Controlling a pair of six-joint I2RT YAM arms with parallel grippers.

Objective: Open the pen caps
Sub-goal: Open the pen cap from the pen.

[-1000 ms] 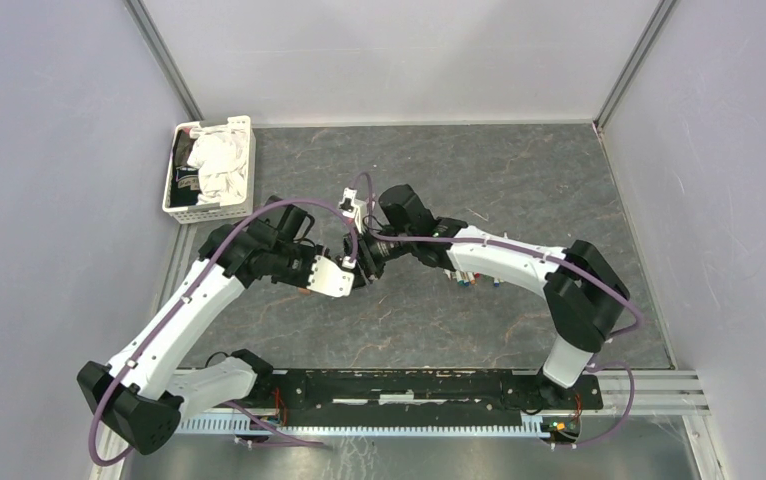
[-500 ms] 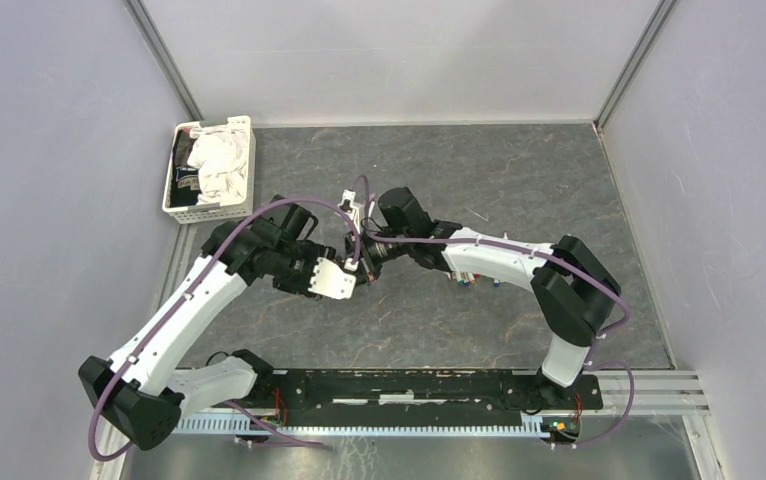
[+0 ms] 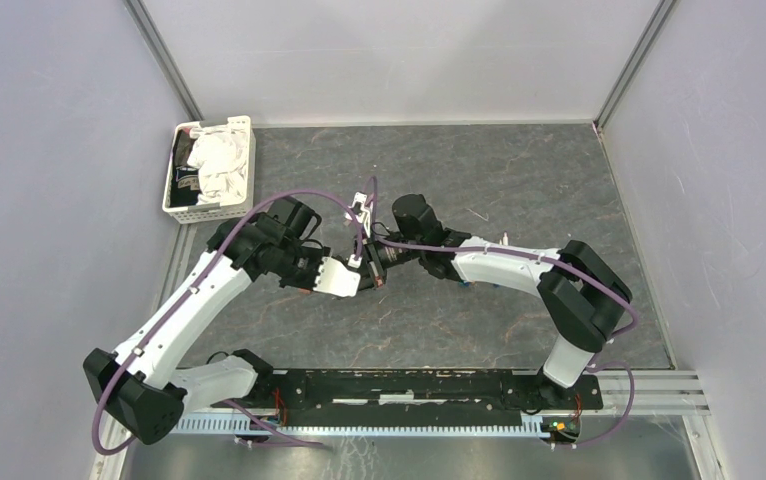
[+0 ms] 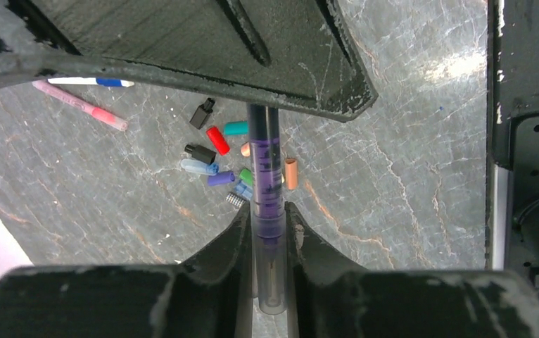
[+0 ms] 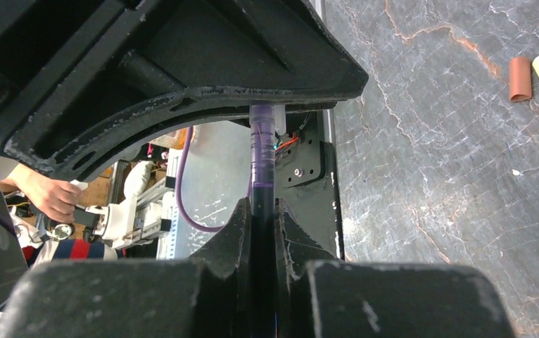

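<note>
White basket (image 3: 213, 124), crumpled cloths (image 3: 217, 160) inside, pen caps (image 4: 217, 140) loose

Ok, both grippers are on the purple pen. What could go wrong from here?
The left gripper and right gripper grip the pen almost nose to nose; an off-axis pull could bend it or knock them together.
If either grip slips on the smooth barrel, the pull may fail.
Anything dropped would likely land among the loose caps below and scatter them.
</note>
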